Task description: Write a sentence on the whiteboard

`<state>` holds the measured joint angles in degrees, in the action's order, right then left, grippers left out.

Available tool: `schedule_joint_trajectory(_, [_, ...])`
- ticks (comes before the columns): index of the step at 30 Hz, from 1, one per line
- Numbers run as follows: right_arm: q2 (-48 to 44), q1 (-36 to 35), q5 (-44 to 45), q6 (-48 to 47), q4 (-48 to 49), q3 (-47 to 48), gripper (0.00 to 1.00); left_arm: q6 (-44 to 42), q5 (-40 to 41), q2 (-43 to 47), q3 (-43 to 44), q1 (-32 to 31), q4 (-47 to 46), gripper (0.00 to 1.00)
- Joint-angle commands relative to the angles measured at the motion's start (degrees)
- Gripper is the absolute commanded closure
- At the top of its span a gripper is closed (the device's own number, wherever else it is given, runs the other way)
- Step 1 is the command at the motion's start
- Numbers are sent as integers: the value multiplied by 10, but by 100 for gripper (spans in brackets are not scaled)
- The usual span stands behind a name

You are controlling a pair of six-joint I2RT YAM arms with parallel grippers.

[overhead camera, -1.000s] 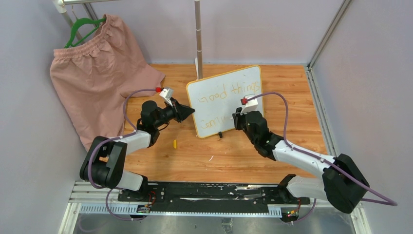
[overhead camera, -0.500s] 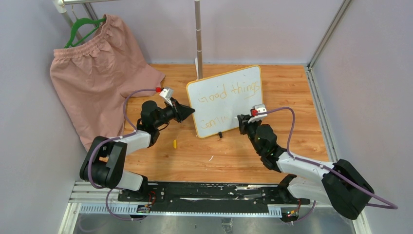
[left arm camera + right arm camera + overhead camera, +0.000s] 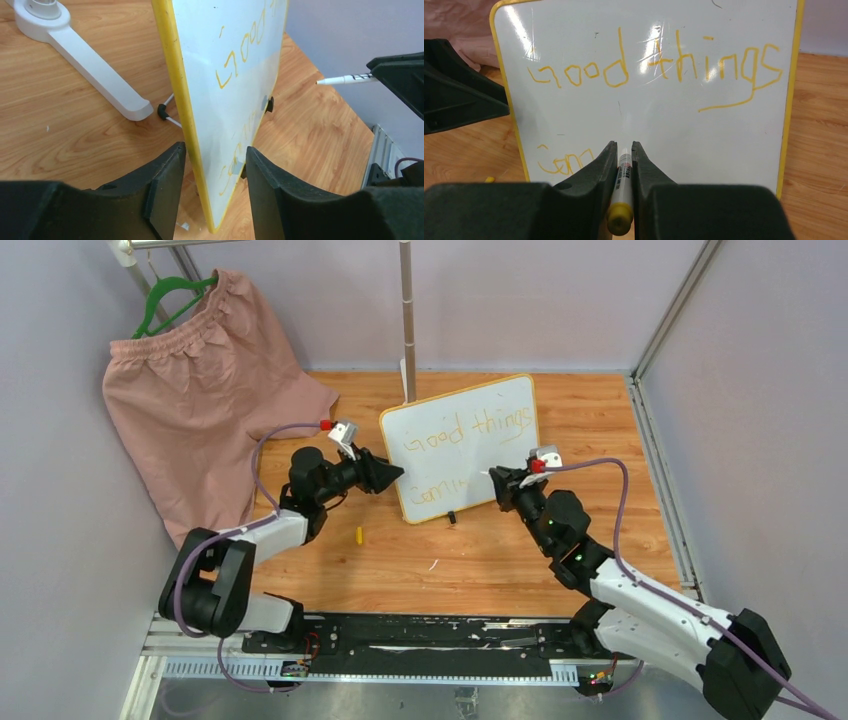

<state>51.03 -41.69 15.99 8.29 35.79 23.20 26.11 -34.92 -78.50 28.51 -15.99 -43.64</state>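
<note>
The whiteboard (image 3: 460,445) stands upright on the wooden table, yellow frame and black clip feet showing. The sentence (image 3: 465,430) reads "Good things" on top with "Com" and unclear letters below; the right wrist view (image 3: 649,70) shows it too. My left gripper (image 3: 395,475) is open, its jaws straddling the board's left edge (image 3: 172,75) with a gap on the face side. My right gripper (image 3: 497,478) is shut on a white marker with a yellow end (image 3: 622,185). The marker's tip (image 3: 345,79) points at the board's lower middle, a short way off it.
Pink shorts (image 3: 190,390) hang on a green hanger at the back left. A pole stand (image 3: 407,310) rises behind the board, its white foot (image 3: 75,45) close to the board's back. A small yellow cap (image 3: 359,534) and a white scrap (image 3: 433,565) lie on the table in front.
My right gripper has risen in front of the board's face, still holding the marker. The board's left edge shifted slightly left. The left arm barely moved.
</note>
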Motion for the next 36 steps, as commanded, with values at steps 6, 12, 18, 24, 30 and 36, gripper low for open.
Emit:
schedule_joint_trajectory(6, [-89,1,-24,1,-182,44,100,-51,71,89,-18,-4,86,8])
schedule_joint_trajectory(12, [-119,1,-33,6,-224,53,100,-77,140,145,-22,-4,162,0])
schedule_joint_trajectory(18, [-146,1,-34,9,-285,92,100,-109,284,241,6,-3,346,0])
schedule_joint_trajectory(24, [-158,1,-90,-10,-355,190,100,-81,507,380,81,-4,557,0])
schedule_joint_trajectory(30, [-136,1,-218,-11,-373,275,100,-12,413,421,128,-4,531,0])
schedule_joint_trajectory(36, [-88,1,-339,42,-344,320,100,18,141,402,156,-14,364,0])
